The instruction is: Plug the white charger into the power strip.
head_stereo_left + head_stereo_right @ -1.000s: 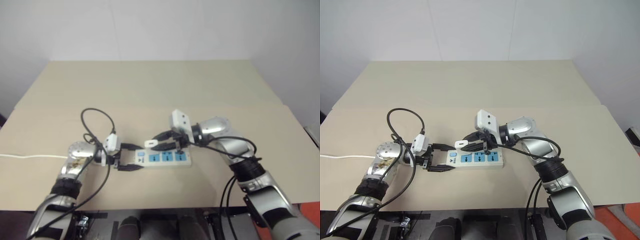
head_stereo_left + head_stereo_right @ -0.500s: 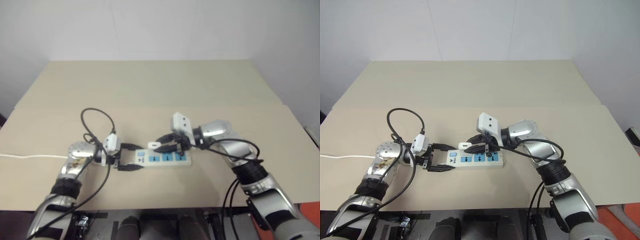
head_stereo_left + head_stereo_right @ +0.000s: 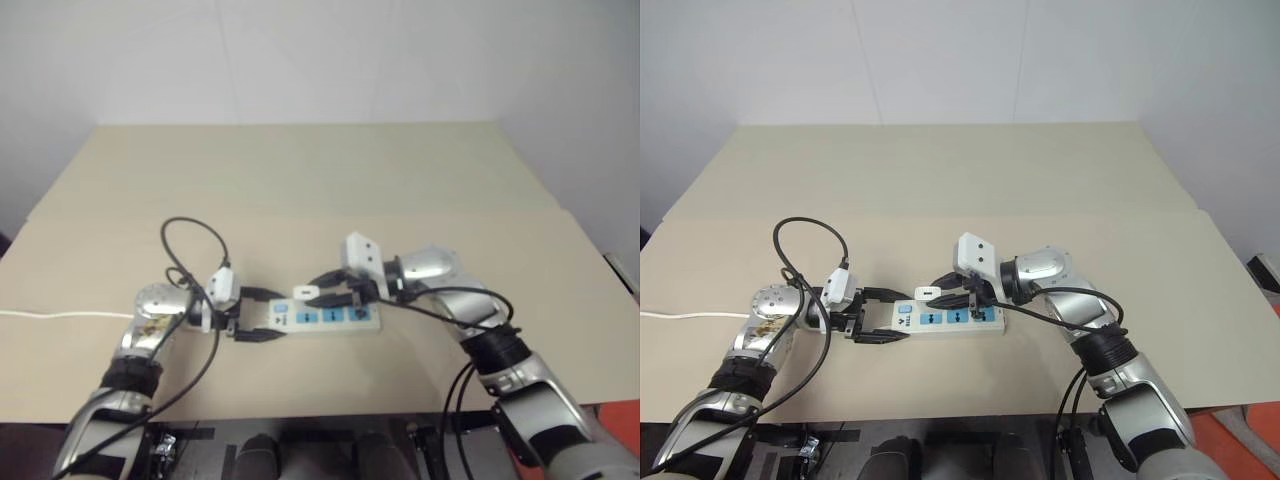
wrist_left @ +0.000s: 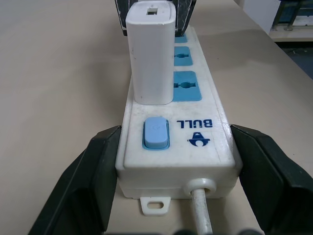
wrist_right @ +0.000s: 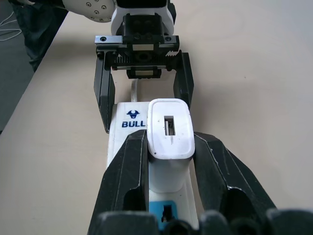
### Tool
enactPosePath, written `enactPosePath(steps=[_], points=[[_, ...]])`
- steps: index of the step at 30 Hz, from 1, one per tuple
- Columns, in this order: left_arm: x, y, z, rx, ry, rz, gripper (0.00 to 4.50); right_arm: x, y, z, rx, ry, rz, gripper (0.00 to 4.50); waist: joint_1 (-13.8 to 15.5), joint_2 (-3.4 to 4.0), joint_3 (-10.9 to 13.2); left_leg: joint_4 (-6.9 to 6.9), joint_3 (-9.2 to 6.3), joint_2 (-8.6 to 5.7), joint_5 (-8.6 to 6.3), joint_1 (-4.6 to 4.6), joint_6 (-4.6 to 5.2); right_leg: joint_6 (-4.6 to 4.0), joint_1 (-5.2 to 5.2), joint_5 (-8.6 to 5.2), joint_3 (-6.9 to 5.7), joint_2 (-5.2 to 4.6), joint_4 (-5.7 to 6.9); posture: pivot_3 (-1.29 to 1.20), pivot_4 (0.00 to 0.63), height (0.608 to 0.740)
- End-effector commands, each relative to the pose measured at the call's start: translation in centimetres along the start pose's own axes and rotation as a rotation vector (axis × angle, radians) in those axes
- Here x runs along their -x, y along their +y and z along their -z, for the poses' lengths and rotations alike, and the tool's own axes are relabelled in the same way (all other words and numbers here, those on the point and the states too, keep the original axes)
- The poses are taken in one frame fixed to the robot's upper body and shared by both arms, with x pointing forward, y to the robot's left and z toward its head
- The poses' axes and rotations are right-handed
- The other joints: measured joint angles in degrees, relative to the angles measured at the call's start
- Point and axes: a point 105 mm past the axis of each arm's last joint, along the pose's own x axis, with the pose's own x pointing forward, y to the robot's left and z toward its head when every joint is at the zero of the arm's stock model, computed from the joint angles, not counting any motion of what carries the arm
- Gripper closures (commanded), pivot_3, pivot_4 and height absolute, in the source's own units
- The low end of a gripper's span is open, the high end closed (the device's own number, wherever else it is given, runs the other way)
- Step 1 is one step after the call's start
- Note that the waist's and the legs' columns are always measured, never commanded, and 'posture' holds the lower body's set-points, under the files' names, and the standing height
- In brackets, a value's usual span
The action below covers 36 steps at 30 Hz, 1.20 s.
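Currently: power strip (image 4: pixel 176 147) flat on the tan table (image 3: pixel 300 170), switch end clamped between the left gripper (image 3: pixel 262 313) fingers (image 4: pixel 88 181), one on each long side. Thin white cord (image 4: pixel 201 215) exiting that end toward the left wrist. White charger (image 4: pixel 149 54) standing upright on the strip, right beside the blue switch (image 4: pixel 156 132), pinched between the right gripper (image 5: pixel 170 161) fingers (image 5: pixel 129 171). Slot visible on the charger's top face. Cannot tell whether fully seated in the socket. Two blue socket panels (image 4: pixel 186 92) bare beyond the charger. No containers on the table. Another stretch of white cord lying at the table's left edge.
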Motion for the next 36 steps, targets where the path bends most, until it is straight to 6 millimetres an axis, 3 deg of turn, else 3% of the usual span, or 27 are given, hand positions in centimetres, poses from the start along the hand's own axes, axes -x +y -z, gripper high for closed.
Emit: enactPosePath(steps=[1,13,23,30,33,36], points=[[-0.3,-0.5,-0.2,-0.030,0.015,0.043,1.29,0.3,-0.7,3.2,-0.049,0.123,0.070,3.37,-0.03,0.00,0.00,-0.01,0.00,0.01,0.00,0.03,0.00,0.00,0.03,0.00,0.00,0.01,0.00,0.00,0.150,0.740],[-0.5,-0.4,-0.2,-0.027,0.015,0.045,1.29,0.9,-1.1,0.9,-0.058,0.029,0.041,3.37,0.04,0.00,0.00,-0.01,0.00,0.05,0.00,0.02,0.00,-0.02,0.02,0.01,0.00,0.05,-0.01,0.00,0.150,0.740],[-0.5,-0.4,-0.2,-0.026,0.010,0.040,1.29,1.5,-1.1,-0.6,0.009,-0.016,0.045,0.04,0.44,0.00,0.03,-0.02,0.00,0.04,0.00,-0.73,0.00,-0.03,-0.70,0.01,-0.01,0.03,-0.07,0.00,0.150,0.740],[-0.7,-0.2,-0.2,-0.027,0.010,0.033,1.29,2.2,-0.6,-1.0,0.000,-0.032,0.005,0.04,0.51,0.00,0.03,-0.02,0.00,0.03,0.00,-0.78,0.00,-0.03,-0.75,0.02,-0.01,0.02,-0.07,0.00,0.150,0.740],[-0.7,-0.1,-0.3,-0.019,0.004,0.021,1.29,2.6,-0.1,-1.0,-0.083,-0.022,-0.016,0.04,0.59,0.00,0.03,-0.02,0.00,0.04,0.00,-0.80,0.00,-0.03,-0.77,0.02,-0.01,0.02,-0.08,0.00,0.150,0.740],[-0.6,-0.3,-0.4,0.013,0.004,0.039,1.29,3.0,-0.6,-1.3,-0.064,-0.051,0.039,0.04,0.58,0.00,0.03,-0.02,0.00,0.03,0.00,-0.80,0.00,-0.03,-0.77,0.02,-0.01,0.02,-0.07,0.00,0.150,0.740]])
